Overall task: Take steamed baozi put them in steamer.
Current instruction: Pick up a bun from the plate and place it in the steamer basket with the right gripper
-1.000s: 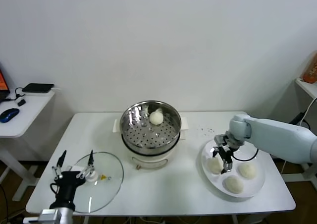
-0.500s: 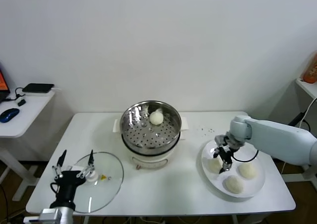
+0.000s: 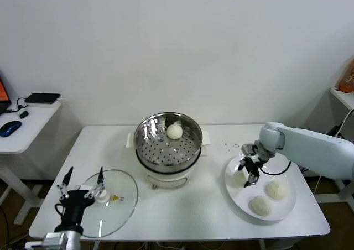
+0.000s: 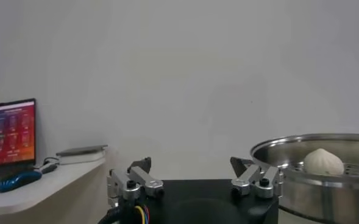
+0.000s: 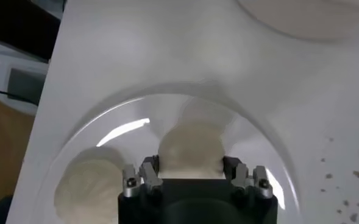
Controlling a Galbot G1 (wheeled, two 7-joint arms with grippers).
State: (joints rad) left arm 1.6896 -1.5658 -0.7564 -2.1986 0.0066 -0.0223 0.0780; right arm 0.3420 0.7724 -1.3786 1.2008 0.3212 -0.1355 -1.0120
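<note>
One cream-white baozi [image 3: 175,131] lies on the perforated tray of the steel steamer [image 3: 168,145] at the table's middle back. At the right, my right gripper [image 3: 247,171] is shut on another baozi [image 5: 190,151], holding it just over the near-left part of the white plate [image 3: 287,206]. Two more baozi [image 3: 276,190] [image 3: 260,206] lie on that plate, and one of them [image 5: 85,185] shows beside the held one in the right wrist view. My left gripper [image 3: 83,188] stays open and parked at the front left, with nothing between its fingers.
A round glass lid [image 3: 119,200] lies flat on the table under my left gripper. A side desk [image 3: 22,134] with a blue mouse and a black box stands at the far left. Dark specks dot the table between steamer and plate.
My right gripper has shut on the baozi at the plate's left side and risen a little with it. The left arm has not moved.
</note>
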